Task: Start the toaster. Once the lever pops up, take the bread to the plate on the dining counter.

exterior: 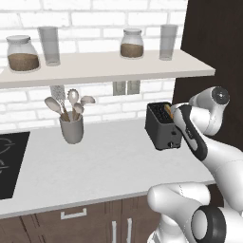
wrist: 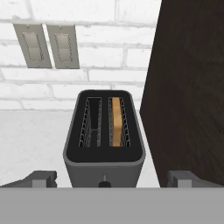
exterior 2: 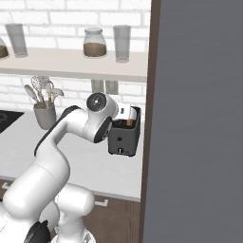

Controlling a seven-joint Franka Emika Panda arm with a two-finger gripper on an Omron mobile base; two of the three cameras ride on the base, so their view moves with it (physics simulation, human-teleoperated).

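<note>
White brick wall behind a pale worktop (exterior: 104, 156), dark tall cabinet (wrist: 192, 87) at the right end. Toaster (wrist: 104, 140) sits on the worktop by the cabinet, under two wall switches (wrist: 47, 45). Bread (wrist: 116, 121) stands in the right-hand slot in hand view, left slot bare. Gripper (wrist: 109, 178) w/ jaws spread wide, tips either side of the toaster's near end, holding nothing. Shelf (exterior: 104, 66) above w/ jars & glasses; utensil crock (exterior: 71, 127) to the left. No readable writing.

Bread (wrist: 116, 121) in toaster (wrist: 104, 151) right slot; toaster on worktop (exterior: 95, 156).
</note>
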